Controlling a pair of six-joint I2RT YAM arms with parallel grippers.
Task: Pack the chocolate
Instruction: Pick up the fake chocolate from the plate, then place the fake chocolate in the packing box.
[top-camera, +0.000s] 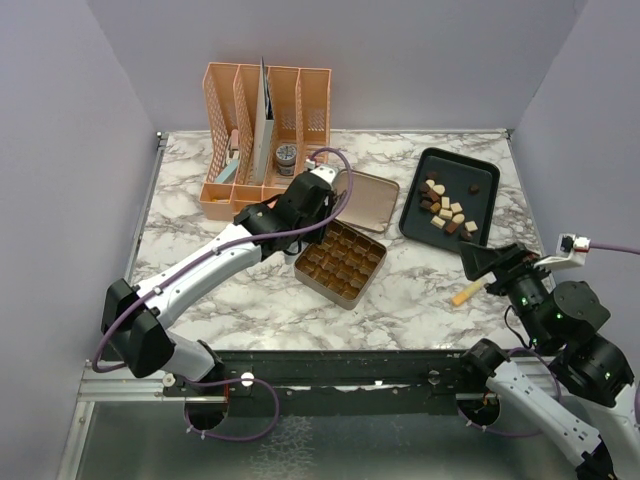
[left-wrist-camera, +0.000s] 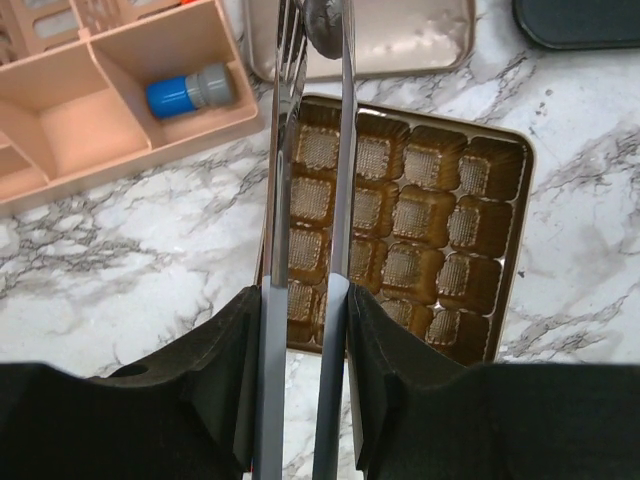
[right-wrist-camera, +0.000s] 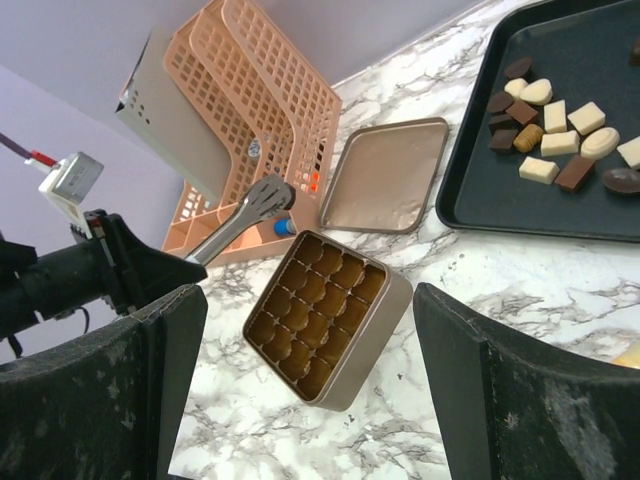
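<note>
The chocolate (top-camera: 447, 207) (right-wrist-camera: 555, 125) lies as several dark, tan and cream pieces on a black tray (top-camera: 482, 172) at the back right. The square gold tin (top-camera: 340, 262) (right-wrist-camera: 325, 315) sits mid-table, its paper cups empty. My left gripper (top-camera: 314, 198) (left-wrist-camera: 305, 310) hovers over the tin's left edge, shut on metal tongs (left-wrist-camera: 345, 150) (right-wrist-camera: 240, 220) whose tips reach toward the lid. High at the right, my right gripper (top-camera: 480, 262) (right-wrist-camera: 310, 300) stands wide open, holding nothing.
The tin's lid (top-camera: 366, 198) lies upturned behind the tin. A peach desk organizer (top-camera: 262, 130) stands at the back left with a jar (top-camera: 286, 155) and a blue-capped item (left-wrist-camera: 186, 92). A small yellow-tan piece (top-camera: 466, 293) lies on the marble by the right gripper.
</note>
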